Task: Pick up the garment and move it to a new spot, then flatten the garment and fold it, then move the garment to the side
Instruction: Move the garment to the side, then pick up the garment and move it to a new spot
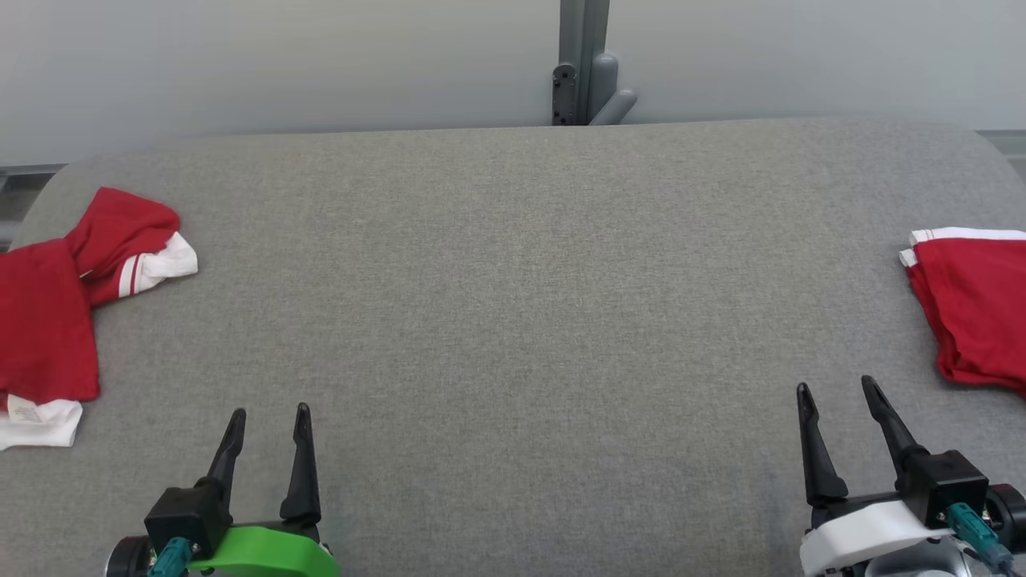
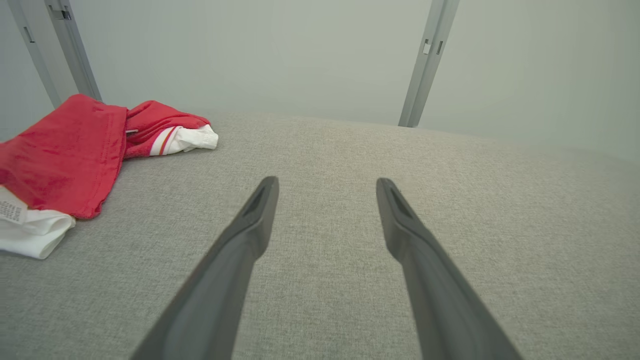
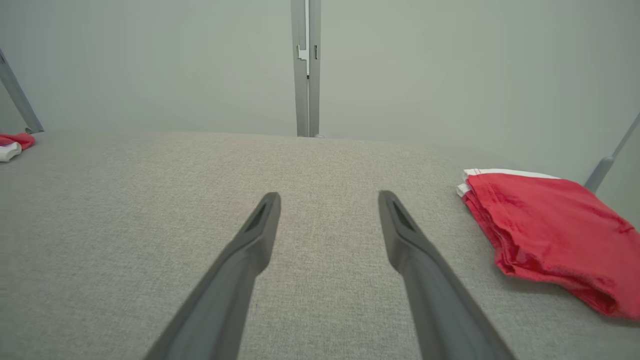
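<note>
A crumpled red and white garment lies at the table's left edge, seen up close in the left wrist view and far off in the right wrist view. A folded red garment with white trim rests at the right edge. My left gripper stands open near the front left, below and right of the crumpled garment, holding nothing. My right gripper is open at the front right, just left of the folded garment, with nothing between its fingers.
The grey fabric-covered table stretches between the two garments. A grey post with a bracket stands behind the far edge against a pale wall. The table's corners are rounded.
</note>
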